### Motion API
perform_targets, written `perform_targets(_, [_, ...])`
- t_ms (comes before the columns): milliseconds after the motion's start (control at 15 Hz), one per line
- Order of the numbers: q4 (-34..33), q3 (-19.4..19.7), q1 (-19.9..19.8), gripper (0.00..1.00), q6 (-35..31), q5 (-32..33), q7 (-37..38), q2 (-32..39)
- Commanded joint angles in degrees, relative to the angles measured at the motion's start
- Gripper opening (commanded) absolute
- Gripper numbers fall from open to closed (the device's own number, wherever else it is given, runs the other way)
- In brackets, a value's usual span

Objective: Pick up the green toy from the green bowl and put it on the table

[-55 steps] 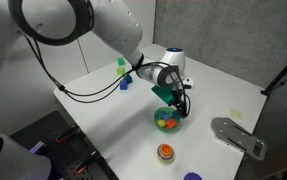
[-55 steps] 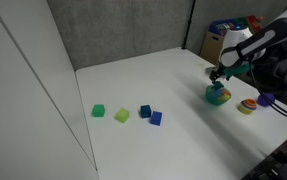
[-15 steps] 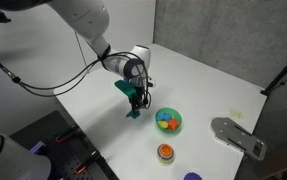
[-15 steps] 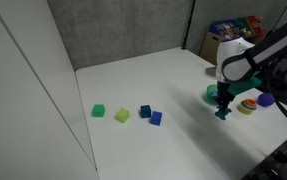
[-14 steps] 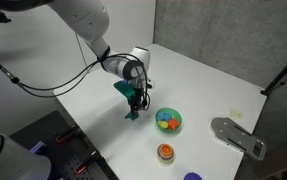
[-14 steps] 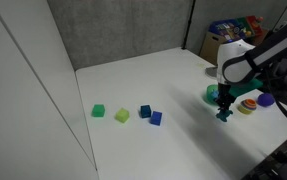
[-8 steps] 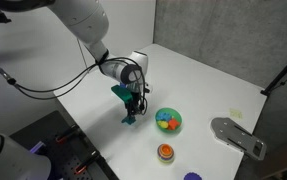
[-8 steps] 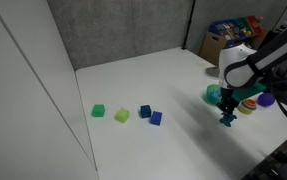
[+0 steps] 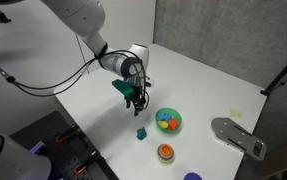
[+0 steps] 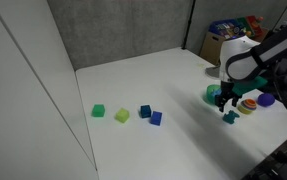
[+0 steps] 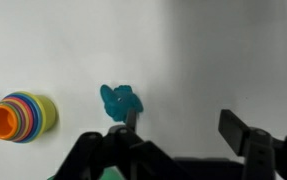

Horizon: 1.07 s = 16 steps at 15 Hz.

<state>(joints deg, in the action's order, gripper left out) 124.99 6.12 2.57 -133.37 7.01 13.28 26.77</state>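
Note:
The green toy is a tiny teal piece lying on the white table, left of the green bowl. It also shows in an exterior view and in the wrist view. My gripper hangs open and empty a little above the table, up and away from the toy. In the wrist view the gripper has its jaws wide apart, with the toy just beyond one fingertip. The bowl still holds colourful pieces and is partly hidden behind the gripper.
A stack of rainbow cups with an orange top stands near the bowl, and a purple item lies at the table's edge. Several small blocks lie in a row. A grey plate sits at one side.
The gripper carried the toy out of the bowl, opened in the air, and let it fall onto the table. The toy now lies alone.

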Motion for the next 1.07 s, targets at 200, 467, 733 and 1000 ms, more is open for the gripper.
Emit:
perform_targets(200, [-0.7, -0.2, 0.3, 1.00, 7.5, 0.8, 1.1, -8.1])
perform_targets(467, [-1.5, -0.3, 0.0, 1.00, 13.6, 0.5, 3.1, -12.8])
perform_targets(733, [-0.2, -1.2, -1.2, 1.00, 12.1, -1.1, 0.5, -18.0])
perform_targets(1000, [0.4, -1.8, -2.1, 1.00, 10.5, -4.0, -1.6, -22.5])
